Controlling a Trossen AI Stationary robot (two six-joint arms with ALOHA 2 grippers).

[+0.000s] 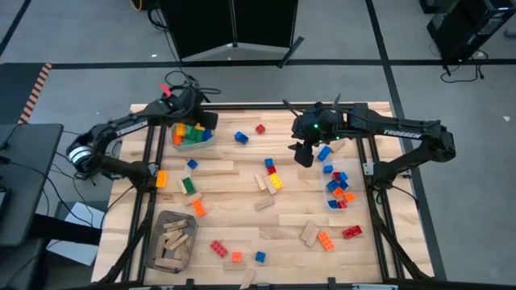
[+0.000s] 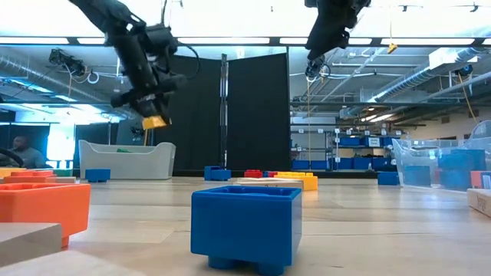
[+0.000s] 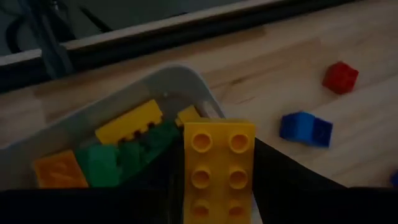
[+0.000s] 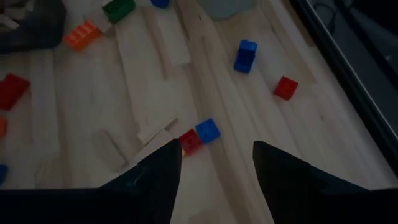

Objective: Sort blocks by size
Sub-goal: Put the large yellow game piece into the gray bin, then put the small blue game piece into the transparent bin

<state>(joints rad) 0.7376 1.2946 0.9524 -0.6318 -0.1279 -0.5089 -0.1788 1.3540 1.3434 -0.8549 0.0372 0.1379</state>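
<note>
wooden table [image 1: 242, 181] strewn with blocks [image 1: 272, 174] | left pincer [image 3: 217, 186] clamps yellow brick [image 3: 217, 171] | right pincer [image 4: 217, 155] apart

the wooden slatted table [image 1: 242, 173] stands on a grey floor. a light grey bin [image 1: 208, 142] sits near the table's far left corner, a clear bin [image 1: 329, 200] stands by the right edge, and a grey bin [image 1: 158, 221] rests near the front left corner. beyond the far edge stands a black panel [image 1: 234, 24], which the low view shows as a dark screen. at the left edge of that low view a person [image 2: 23, 151] sits in the room behind.
</note>
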